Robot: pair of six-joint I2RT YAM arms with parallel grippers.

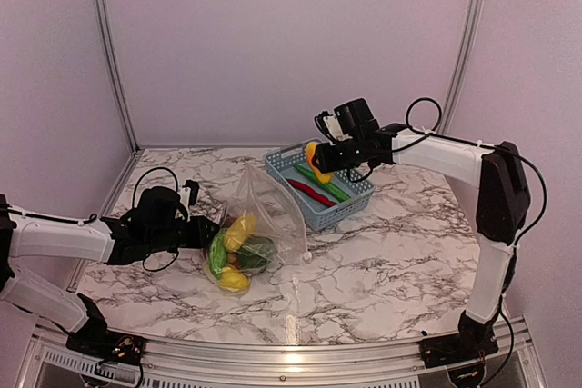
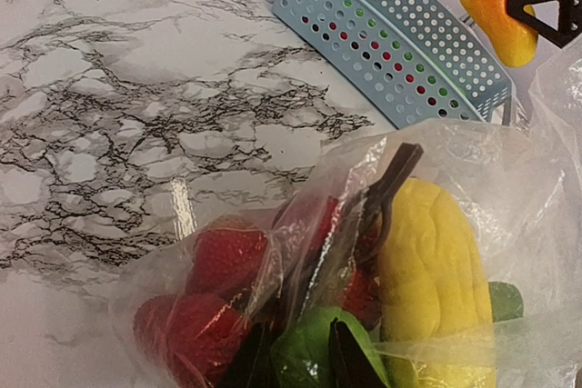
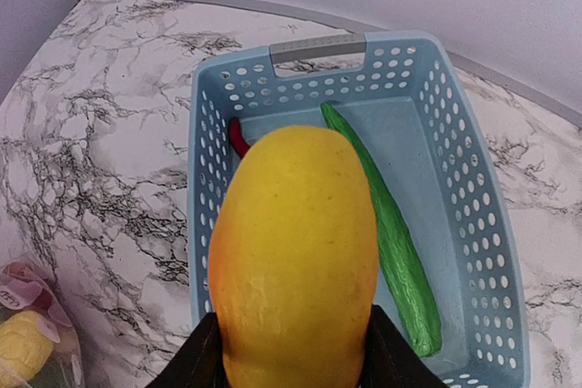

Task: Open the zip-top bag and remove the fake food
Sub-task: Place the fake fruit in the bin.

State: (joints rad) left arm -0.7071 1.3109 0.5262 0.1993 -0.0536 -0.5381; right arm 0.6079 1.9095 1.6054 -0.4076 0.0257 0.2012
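Observation:
The clear zip-top bag lies on the marble table, its top standing up. Inside it are fake food pieces: yellow corn, red strawberries and a green leafy piece. My left gripper is part open at the bag's left side. My right gripper hangs over the basket, shut on a yellow-orange mango that fills the gap between its fingers.
The blue-grey lattice basket stands at the back centre and holds a green cucumber and a red chili. Walls with metal rails close the table on three sides.

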